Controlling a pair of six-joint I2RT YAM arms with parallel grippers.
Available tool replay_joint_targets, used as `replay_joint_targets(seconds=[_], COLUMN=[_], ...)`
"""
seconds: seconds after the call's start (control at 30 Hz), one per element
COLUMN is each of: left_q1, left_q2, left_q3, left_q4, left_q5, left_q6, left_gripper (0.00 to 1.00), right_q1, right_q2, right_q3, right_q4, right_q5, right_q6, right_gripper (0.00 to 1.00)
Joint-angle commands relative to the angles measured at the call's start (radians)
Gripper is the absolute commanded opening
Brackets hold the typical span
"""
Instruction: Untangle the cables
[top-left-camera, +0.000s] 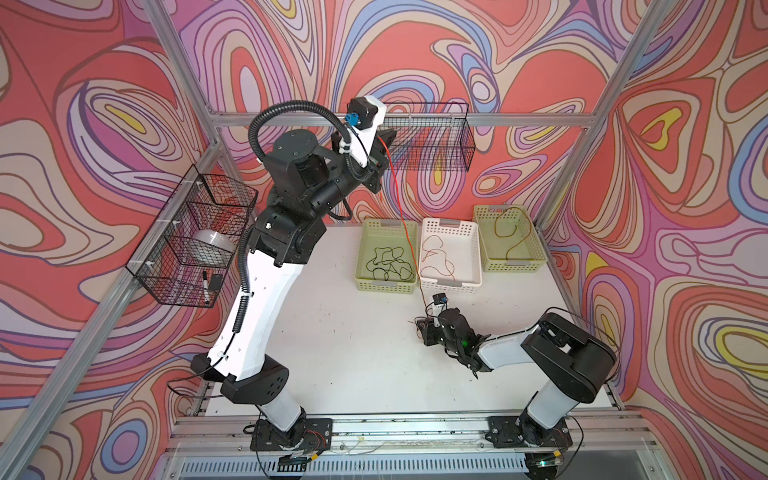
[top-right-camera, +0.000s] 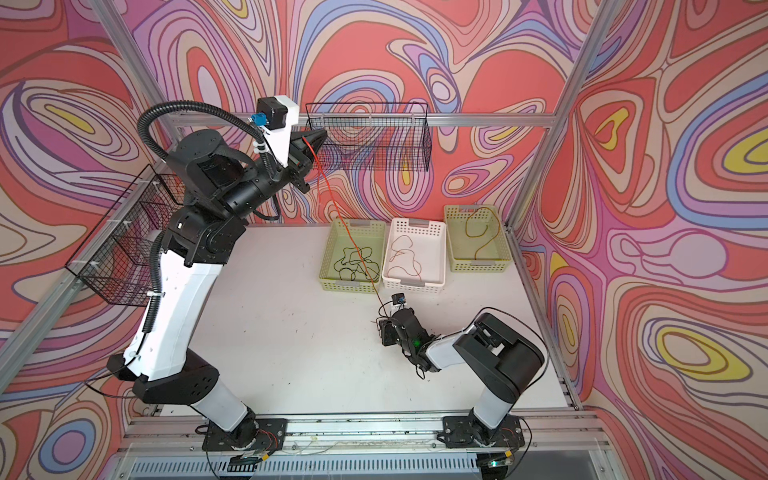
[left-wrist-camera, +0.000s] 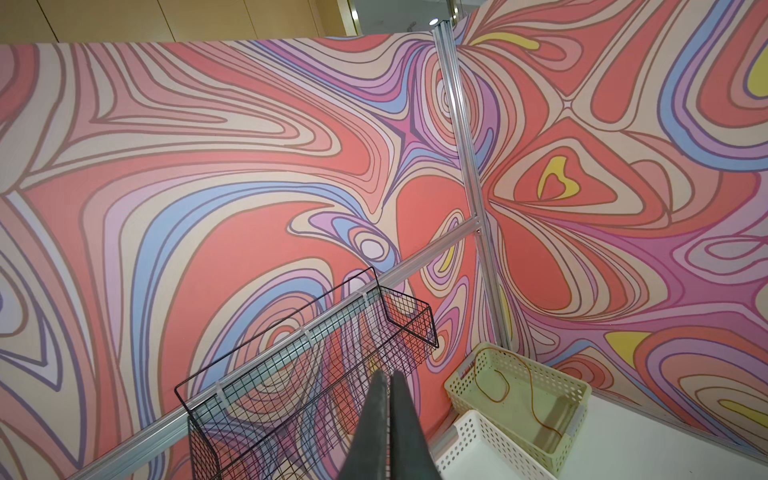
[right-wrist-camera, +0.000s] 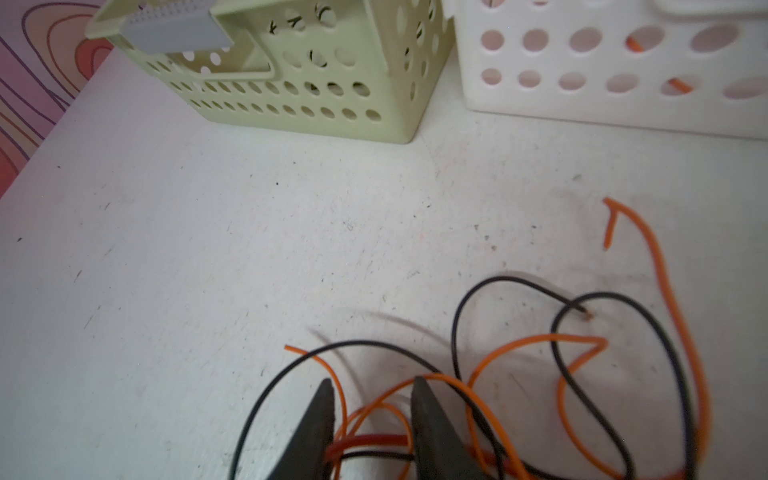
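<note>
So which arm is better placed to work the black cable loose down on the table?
The right. The right gripper sits low at the table, jaws apart, with the black cable looping right beside it. The left gripper is up high, shut on the orange cable.

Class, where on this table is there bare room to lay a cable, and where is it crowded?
Bare: the table between the left arm, the baskets and the right pincer. Crowded: the cable tangle and raised orange cable at that pincer.
</note>
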Motion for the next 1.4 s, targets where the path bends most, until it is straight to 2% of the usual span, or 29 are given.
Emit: replay_joint_targets(seconds=[0.0,0.13,0.33,0.43,0.53,0.67,0.73,0.87,0.97,1.03,1.1,1.2,1.37], left_q1=[0.018,0.022,0.037,0.059,0.081,0.094,0.098,0.107,0.129,0.170,0.213,0.296,0.398], left_q2=[-0.012,-0.045,-0.123,-0.169,-0.221,-0.258,-0.271,-0.302,-0.332,-0.361,-0.394,-0.448,-0.535], left_q3=[0.018,-0.078,-0.254,-0.345,-0.449,-0.502,-0.515,-0.546,-0.589,-0.651,-0.741,-0.928,-1.268], left_q4=[-0.004,-0.014,-0.007,0.010,0.054,0.050,0.047,0.037,0.030,0.035,0.058,0.132,0.309], left_q5=[-0.003,0.006,-0.019,-0.025,-0.028,-0.039,-0.050,-0.075,-0.095,-0.088,-0.078,-0.029,0.037], left_q6=[0.023,0.033,0.035,0.010,-0.024,-0.038,-0.040,-0.037,-0.042,-0.071,-0.104,-0.186,-0.296], left_gripper=[0.00,0.00,0.00,0.00,0.00,0.00,0.00,0.00,0.00,0.00,0.00,0.00,0.08], right_q1=[-0.002,-0.001,0.001,0.000,0.000,-0.002,-0.001,-0.001,-0.001,-0.001,-0.001,-0.001,-0.001], right_q2=[0.004,-0.121,-0.236,-0.189,-0.112,-0.007,0.047,0.137,0.125,0.095,0.027,-0.057,-0.170], right_q3=[-0.048,-0.051,0.015,0.071,0.122,0.209,0.288,0.381,0.387,0.384,0.363,0.329,0.308], right_q4=[0.019,0.002,-0.122,-0.162,-0.128,-0.098,-0.157,-0.257,-0.288,-0.309,-0.321,-0.355,-0.471], right_q5=[0.016,0.021,0.002,0.007,-0.022,-0.043,-0.042,-0.029,0.015,0.023,0.009,-0.004,0.006], right_q6=[0.005,-0.080,-0.200,-0.228,-0.240,-0.260,-0.272,-0.288,-0.297,-0.334,-0.366,-0.401,-0.430], right_gripper=[0.42,0.51,0.56,0.55,0.54,0.54,0.54,0.45,0.16,0.04,0.00,0.00,0.00])
